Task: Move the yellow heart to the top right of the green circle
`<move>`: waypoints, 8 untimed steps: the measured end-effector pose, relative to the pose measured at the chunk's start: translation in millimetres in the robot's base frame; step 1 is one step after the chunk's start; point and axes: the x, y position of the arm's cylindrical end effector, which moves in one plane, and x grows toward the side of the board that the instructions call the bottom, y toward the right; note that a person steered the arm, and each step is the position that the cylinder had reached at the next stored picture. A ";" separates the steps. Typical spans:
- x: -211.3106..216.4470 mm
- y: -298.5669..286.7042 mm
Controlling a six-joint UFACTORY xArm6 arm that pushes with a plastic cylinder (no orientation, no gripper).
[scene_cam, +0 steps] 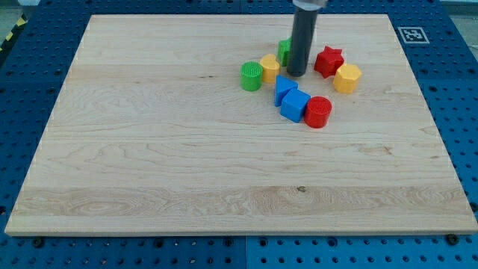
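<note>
Yellow heart (pixel 269 69) sits just left of our tip (pixel 296 75), touching the green circle (pixel 252 76)'s right; our end effector, a bare rod, holds nothing. We judge the upward nudge remains.

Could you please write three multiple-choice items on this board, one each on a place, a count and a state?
1. My tip sits where relative to the yellow heart?
A. to the view's right
B. to the view's left
C. far below

2. How many red blocks show?
A. one
B. two
C. four

3. The yellow heart and the green circle are:
A. stacked
B. far apart
C. side by side

Answers: 1 A, the rod ends just right of the heart. 2 B, a red star and a red cylinder. 3 C, they lie next to each other.
</note>
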 end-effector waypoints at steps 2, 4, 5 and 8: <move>0.0 0.1; -4.2 -15.0; -4.2 -28.1; -7.6 -61.7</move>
